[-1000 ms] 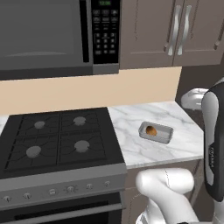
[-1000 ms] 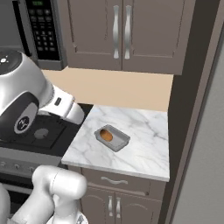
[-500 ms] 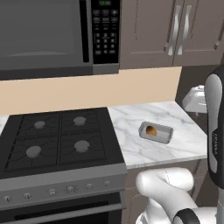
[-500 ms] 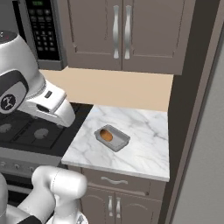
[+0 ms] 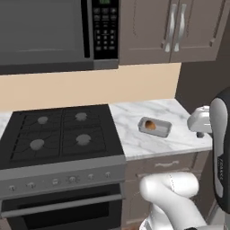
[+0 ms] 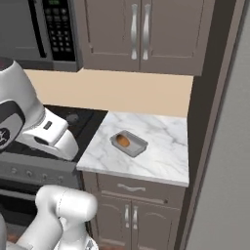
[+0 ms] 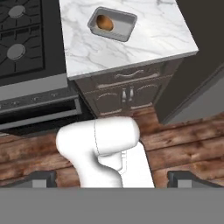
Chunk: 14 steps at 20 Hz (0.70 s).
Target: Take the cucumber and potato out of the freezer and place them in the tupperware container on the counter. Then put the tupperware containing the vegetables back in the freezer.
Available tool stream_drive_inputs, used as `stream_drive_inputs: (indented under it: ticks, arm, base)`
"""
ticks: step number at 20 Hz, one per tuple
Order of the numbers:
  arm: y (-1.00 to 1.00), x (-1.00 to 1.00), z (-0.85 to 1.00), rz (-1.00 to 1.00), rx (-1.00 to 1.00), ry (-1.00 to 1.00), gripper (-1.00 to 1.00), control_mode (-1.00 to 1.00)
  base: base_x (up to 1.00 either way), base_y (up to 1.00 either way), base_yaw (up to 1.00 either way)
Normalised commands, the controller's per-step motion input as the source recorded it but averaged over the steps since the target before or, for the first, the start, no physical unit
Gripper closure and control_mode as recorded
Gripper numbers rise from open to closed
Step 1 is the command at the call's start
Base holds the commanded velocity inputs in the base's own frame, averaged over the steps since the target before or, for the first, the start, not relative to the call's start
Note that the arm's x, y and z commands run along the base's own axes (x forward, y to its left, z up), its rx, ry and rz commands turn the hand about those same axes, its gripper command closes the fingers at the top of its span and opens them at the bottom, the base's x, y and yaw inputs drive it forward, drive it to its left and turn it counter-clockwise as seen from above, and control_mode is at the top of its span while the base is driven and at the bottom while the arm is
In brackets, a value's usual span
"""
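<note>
- The tupperware container (image 7: 112, 23) sits on the white marble worktop (image 7: 144, 43), to the right of the black stovetop (image 5: 63, 132), with free marble on all its sides.
- The potato (image 7: 103, 22) already lies inside the tray, at one end of it; the other end is free.
- The gripper (image 7: 112, 179) hangs high above the wooden floor (image 7: 183, 144) in front of the lower cabinets (image 7: 127, 94), well apart from the tray. Its fingers (image 7: 41, 178) stand wide apart and nothing is between them.
- I judge that the step in hand is to fetch the cucumber, which has no place in the tray yet. The freezer (image 6: 224, 161) is the tall grey surface at the right edge of the right base view.
- To do this well, the arm should turn toward the freezer side with the fingers left apart, and it should stay clear of the worktop edge so that the tray is not pushed.
- The cucumber is long, so a hold across its narrow middle seems the safest; a hold near one end could let it swing.
- When it comes to the tray, it should go down into the free end beside the potato, low before release, so that it does not roll over the rim.
</note>
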Motion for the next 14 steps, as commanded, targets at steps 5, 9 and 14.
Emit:
stream_drive_inputs:
  ticks: [5,9,14]
  arm:
    - [0.00,0.00,0.00,0.00,0.00,0.00,-1.00,1.00]
    - [0.00,0.00,0.00,0.00,0.00,0.00,-1.00,1.00]
    - [0.00,0.00,0.00,0.00,0.00,0.00,-1.00,1.00]
  base:
    - [-1.00,0.00,-0.04]
    - [-0.81,-0.59,-0.08]
    - [-0.04,-1.00,-0.05]
